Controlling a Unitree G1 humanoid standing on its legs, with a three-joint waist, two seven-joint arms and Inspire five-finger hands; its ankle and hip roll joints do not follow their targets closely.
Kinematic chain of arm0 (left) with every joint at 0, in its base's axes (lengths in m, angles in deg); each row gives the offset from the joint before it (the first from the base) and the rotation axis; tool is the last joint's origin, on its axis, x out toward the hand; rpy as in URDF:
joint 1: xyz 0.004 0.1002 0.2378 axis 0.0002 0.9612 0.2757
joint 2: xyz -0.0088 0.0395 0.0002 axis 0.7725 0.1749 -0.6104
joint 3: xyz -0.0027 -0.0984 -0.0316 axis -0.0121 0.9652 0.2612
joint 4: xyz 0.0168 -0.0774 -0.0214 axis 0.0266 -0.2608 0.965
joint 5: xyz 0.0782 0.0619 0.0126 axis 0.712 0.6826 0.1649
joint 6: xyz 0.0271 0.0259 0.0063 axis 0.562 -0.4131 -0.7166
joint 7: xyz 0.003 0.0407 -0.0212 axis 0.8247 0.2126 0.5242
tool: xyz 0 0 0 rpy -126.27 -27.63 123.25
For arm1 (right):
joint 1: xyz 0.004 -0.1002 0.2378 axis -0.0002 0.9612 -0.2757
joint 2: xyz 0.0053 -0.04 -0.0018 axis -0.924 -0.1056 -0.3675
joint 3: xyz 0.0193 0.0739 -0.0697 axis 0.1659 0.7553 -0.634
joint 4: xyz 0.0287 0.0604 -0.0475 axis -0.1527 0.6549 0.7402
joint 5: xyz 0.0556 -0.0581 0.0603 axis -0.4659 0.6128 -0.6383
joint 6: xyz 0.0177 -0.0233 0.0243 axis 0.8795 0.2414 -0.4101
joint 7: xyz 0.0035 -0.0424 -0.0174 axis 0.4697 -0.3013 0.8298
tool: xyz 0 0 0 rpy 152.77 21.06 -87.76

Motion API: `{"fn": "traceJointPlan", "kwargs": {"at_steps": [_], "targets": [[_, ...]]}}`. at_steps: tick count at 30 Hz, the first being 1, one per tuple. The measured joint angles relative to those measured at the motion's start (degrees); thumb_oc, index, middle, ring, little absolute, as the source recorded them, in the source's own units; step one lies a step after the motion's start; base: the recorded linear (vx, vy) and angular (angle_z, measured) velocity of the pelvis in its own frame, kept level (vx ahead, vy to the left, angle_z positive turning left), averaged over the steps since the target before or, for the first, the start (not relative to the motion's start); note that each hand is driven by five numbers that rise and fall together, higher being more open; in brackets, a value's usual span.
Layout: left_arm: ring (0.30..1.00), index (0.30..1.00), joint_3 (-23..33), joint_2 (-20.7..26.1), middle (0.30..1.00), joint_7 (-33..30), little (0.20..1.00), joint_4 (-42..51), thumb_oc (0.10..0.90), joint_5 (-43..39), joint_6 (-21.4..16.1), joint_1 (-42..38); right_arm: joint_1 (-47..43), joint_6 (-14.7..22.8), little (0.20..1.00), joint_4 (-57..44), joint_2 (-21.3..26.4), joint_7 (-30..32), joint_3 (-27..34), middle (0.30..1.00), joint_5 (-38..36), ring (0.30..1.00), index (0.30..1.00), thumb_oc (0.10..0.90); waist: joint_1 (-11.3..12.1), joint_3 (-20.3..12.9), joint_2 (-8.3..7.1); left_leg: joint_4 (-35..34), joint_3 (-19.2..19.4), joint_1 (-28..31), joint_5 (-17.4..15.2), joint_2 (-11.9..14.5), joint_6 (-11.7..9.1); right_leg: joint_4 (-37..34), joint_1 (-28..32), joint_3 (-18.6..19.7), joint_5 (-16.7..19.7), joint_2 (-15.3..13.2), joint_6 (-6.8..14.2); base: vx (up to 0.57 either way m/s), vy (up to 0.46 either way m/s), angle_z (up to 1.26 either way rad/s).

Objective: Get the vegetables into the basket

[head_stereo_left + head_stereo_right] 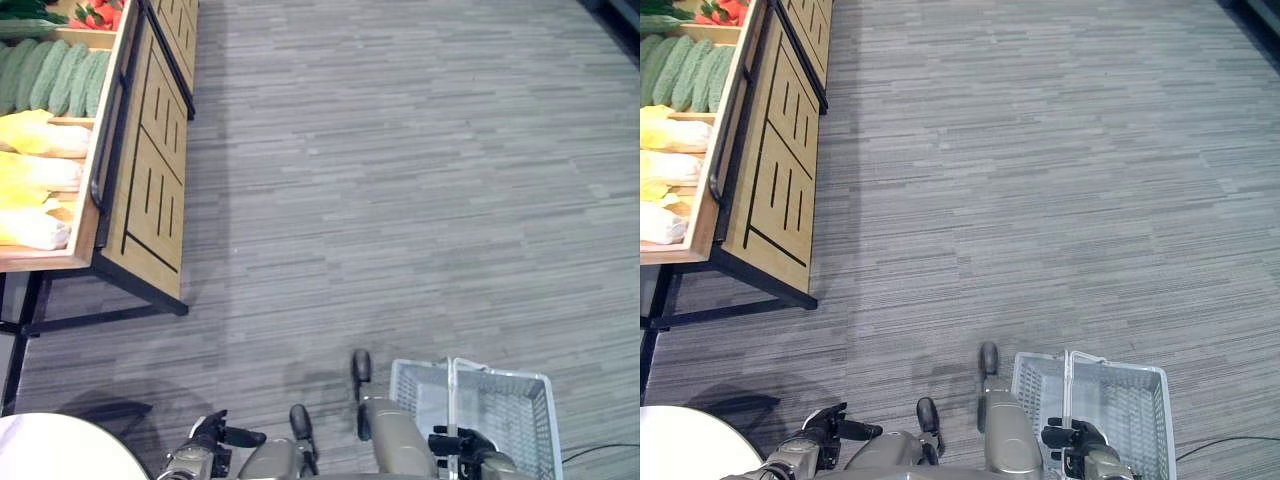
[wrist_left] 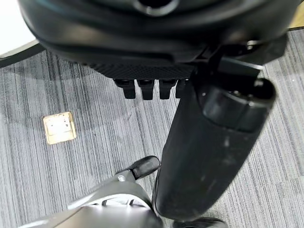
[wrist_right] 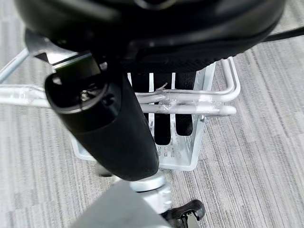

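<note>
A light grey plastic shopping basket [image 1: 500, 410] with metal handles is seen low on the robot's right side, above the grey striped carpet floor [image 1: 400, 200]. The right robot hand [image 1: 1080, 440] is placed at the basket's handles; in the right wrist view its dark fingers [image 3: 161, 128] are curled over the two silver handle bars [image 3: 190, 107], so the basket is grasped by its handles. The inside of the basket, as far as it can be seen, holds no vegetables.

The left robot hand [image 1: 215, 435] is seen at the lower left, near a white round surface [image 1: 60, 450] at the picture's corner. In the left wrist view its fingers [image 2: 142, 88] are shown short under the palm, with the thumb [image 2: 209, 152] standing out, and nothing is held in it, so it is read as open. A small square brass-coloured floor plate [image 2: 59, 127] is seen on the carpet past that hand.

The vegetables are kept well apart from the basket, at the upper left, in a light wooden display stand with black metal frame [image 1: 140, 170]. In its compartments, pale green long vegetables [image 1: 55, 75] are laid side by side, yellow and cream vegetables [image 1: 35, 180] are placed in the nearer sections, and red produce [image 1: 100, 14] is seen at the top edge beside dark green leaves [image 1: 25, 10].
</note>
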Motion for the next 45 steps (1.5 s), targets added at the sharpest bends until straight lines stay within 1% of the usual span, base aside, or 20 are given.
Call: {"fn": "traceJointPlan", "kwargs": {"at_steps": [2,3,5,13,16,18,19,21,23,24,28,29,31,33,36,37,39,43,44,45], "targets": [[1.000,1.000,0.0,-0.1,1.000,0.0,1.000,-0.1,0.900,0.0,0.0,0.5,0.8,0.1,0.300,0.4,-0.2,-0.1,-0.9,0.300,0.0,0.300,0.300,0.400,-0.3,-0.2,0.34,0.2,-1.0,1.8,-0.9,2.2,-1.7,0.1,2.5,-1.5,4.2,1.7,-1.5,0.40,-0.281,0.23],[1.000,1.000,-0.2,-0.5,1.000,0.1,1.000,-1.2,0.900,0.0,0.0,-0.4,0.9,-0.1,0.300,2.0,0.0,-0.2,-2.3,0.300,0.0,0.300,0.300,0.400,0.0,-1.3,1.08,2.0,-2.7,1.8,-1.8,4.4,-3.1,-0.2,4.0,-2.6,2.7,4.0,-3.8,0.39,-0.290,0.30],[1.000,1.000,0.6,-1.8,1.000,0.3,1.000,-1.5,0.900,-0.1,-0.7,-1.4,-0.1,-0.1,0.300,1.7,1.1,-0.5,-2.2,0.300,0.1,0.300,0.300,0.400,0.5,-1.6,1.23,6.8,-6.0,1.2,-0.9,7.4,-4.2,-0.2,7.0,-4.4,0.3,5.5,-5.8,0.53,-0.416,0.42],[1.000,1.000,2.8,-2.6,1.000,0.2,1.000,-2.5,0.900,-0.1,0.0,-1.0,-1.9,1.2,0.300,-0.6,3.5,-0.7,-4.0,0.300,1.1,0.300,0.300,0.400,0.2,-3.8,1.14,25.1,-10.8,-6.9,1.8,10.0,-11.2,0.3,11.4,-7.9,-4.1,6.4,-10.0,0.24,-0.242,0.35],[1.000,1.000,6.3,-2.5,1.000,0.8,1.000,-1.1,0.900,-3.1,-1.6,-1.3,-1.8,1.8,0.300,-0.8,2.9,-1.1,-4.7,0.300,1.1,0.300,0.300,0.400,2.6,-3.8,0.78,47.0,-16.7,-18.0,6.6,11.4,-11.8,0.5,13.1,-7.7,-7.0,8.5,-13.1,0.14,-0.174,0.08],[1.000,1.000,7.3,-2.5,1.000,1.4,1.000,0.2,0.900,-4.6,-2.4,-2.1,-2.6,1.9,0.300,-0.7,2.7,-1.3,-6.0,0.300,1.1,0.300,0.300,0.400,3.0,-3.3,0.06,54.6,-17.8,-24.2,3.4,10.3,-9.3,0.9,14.2,-8.1,-7.3,9.1,-13.5,0.11,0.002,0.01],[1.000,1.000,7.1,-2.3,1.000,1.5,1.000,0.3,0.900,-4.6,-2.4,-2.8,-3.1,2.2,0.300,-0.7,2.5,-1.4,-5.9,0.300,1.1,0.300,0.300,0.400,2.7,-3.0,-0.55,52.2,-17.8,-25.5,0.8,8.1,-9.1,0.9,14.7,-8.3,-7.4,8.5,-13.3,0.20,0.097,0.08],[1.000,1.000,7.0,-1.9,1.000,1.4,1.000,0.3,0.900,-4.5,-2.1,-3.6,-4.7,2.6,0.300,-0.8,2.6,-1.3,-5.6,0.300,1.1,0.300,0.300,0.400,1.2,-2.4,-1.81,29.0,-12.8,-26.6,-0.7,5.1,-8.3,-0.8,15.7,-9.5,-8.4,7.7,-11.5,0.20,0.149,0.12],[1.000,1.000,6.8,-1.9,1.000,1.4,1.000,0.0,0.900,-4.5,-1.6,-3.5,-4.8,2.5,0.300,-0.8,2.8,-1.2,-5.6,0.300,1.1,0.300,0.300,0.400,0.4,-1.8,-1.26,15.9,-12.3,-25.6,2.2,3.6,-6.5,-1.3,16.5,-9.9,-8.4,8.1,-11.5,0.23,0.204,0.08],[1.000,1.000,6.8,-2.1,1.000,1.5,1.000,0.0,0.900,-4.5,-1.4,-3.6,-4.5,2.3,0.300,-0.3,2.8,-1.0,-5.6,0.300,1.1,0.300,0.300,0.400,0.4,-1.8,-1.21,7.9,-13.8,-24.6,5.7,2.1,-5.5,-1.4,17.1,-9.6,-8.5,8.2,-11.4,0.27,0.228,-0.09],[1.000,1.000,5.8,-2.4,1.000,1.4,1.000,-0.5,0.900,-4.3,-1.0,-3.9,-5.0,1.7,0.300,1.9,2.8,-0.9,-5.5,0.300,1.1,0.300,0.300,0.400,0.5,-1.9,-1.08,4.0,-14.5,-22.9,9.6,0.6,-2.7,-2.8,18.6,-7.3,-9.4,8.9,-9.9,0.28,0.287,-0.39],[1.000,1.000,5.4,-2.5,1.000,1.3,1.000,-1.1,0.900,-3.1,-0.7,-3.6,-4.9,1.6,0.300,3.0,2.8,-0.7,-4.9,0.300,1.1,0.300,0.300,0.400,0.4,-1.9,-0.92,3.6,-13.4,-20.3,10.8,0.1,-0.5,-2.7,19.3,-4.7,-9.5,8.8,-9.8,0.25,0.332,-0.58],[1.000,1.000,4.6,-2.5,1.000,1.2,1.000,-2.1,0.900,-2.0,-0.5,-3.7,-3.5,1.2,0.300,3.8,2.8,-0.6,-3.8,0.300,1.1,0.300,0.300,0.400,-0.4,-2.2,-0.52,2.6,-12.4,-16.9,12.7,-0.7,0.0,-2.1,20.4,-2.8,-9.7,8.7,-9.4,0.31,0.442,-0.59],[1.000,1.000,3.9,-2.4,1.000,0.8,1.000,-2.1,0.900,-2.0,-0.6,-3.2,-3.2,1.1,0.300,4.0,2.5,-0.6,-3.3,0.300,1.0,0.300,0.300,0.400,-0.1,-2.2,-0.40,2.3,-11.0,-15.3,12.0,-0.1,0.9,0.8,19.9,-0.8,-10.3,8.1,-8.6,0.18,0.288,-0.53],[1.000,1.000,2.3,-0.9,1.000,0.3,1.000,-2.0,0.900,-2.0,-0.7,-3.4,-3.2,0.6,0.300,3.8,2.3,-0.7,-3.3,0.300,1.1,0.300,0.300,0.400,0.0,-2.1,-0.26,2.3,-8.5,-14.1,10.5,0.0,1.7,8.2,16.6,1.7,-13.1,7.1,-5.2,0.14,0.239,-0.46],[1.000,1.000,2.1,-0.5,1.000,0.1,1.000,-1.7,0.900,-2.0,-0.7,-3.5,-3.1,0.6,0.300,3.6,2.2,-0.7,-3.3,0.300,1.1,0.300,0.300,0.400,0.0,-2.1,-0.18,2.4,-8.4,-13.8,10.1,-0.1,2.3,10.2,15.6,1.8,-13.9,6.7,-4.5,0.12,0.243,-0.30],[1.000,1.000,2.0,1.4,1.000,0.0,1.000,-0.4,0.900,-2.1,-0.6,-3.9,-3.9,0.4,0.300,3.6,2.0,-0.8,-3.3,0.300,1.1,0.300,0.300,0.400,2.7,-1.9,-0.57,2.4,-6.0,-13.4,9.0,-0.8,3.5,12.5,14.1,1.5,-13.9,5.8,-3.8,0.15,0.303,-0.43],[1.000,1.000,1.9,2.8,1.000,-0.2,1.000,-0.7,0.900,-2.1,-0.4,-3.5,-4.5,0.8,0.300,3.3,1.6,-0.7,-3.3,0.300,1.1,0.300,0.300,0.400,3.3,-1.7,-0.72,0.8,-5.2,-10.4,8.4,-0.6,4.3,20.0,12.4,0.4,-14.4,5.5,-2.5,0.11,0.216,-0.15],[1.000,1.000,2.0,2.8,1.000,-0.6,1.000,-0.6,0.900,-2.1,-0.5,-3.2,-4.4,1.8,0.300,2.6,1.7,-0.8,-3.3,0.300,1.1,0.300,0.300,0.400,3.4,-1.7,-0.75,1.3,-5.4,-9.9,6.8,-0.5,5.8,24.4,10.0,-0.5,-16.8,3.6,-1.6,0.13,0.220,-0.02],[1.000,1.000,2.0,2.6,1.000,-0.7,1.000,-0.5,0.900,-2.1,-0.5,-3.0,-4.5,2.0,0.300,2.2,1.7,-0.8,-3.3,0.300,1.1,0.300,0.300,0.400,3.5,-1.7,-0.89,1.3,-5.6,-9.6,6.3,-0.9,6.2,26.0,8.7,-0.7,-16.1,2.2,-1.0,0.13,0.193,0.03]]}}
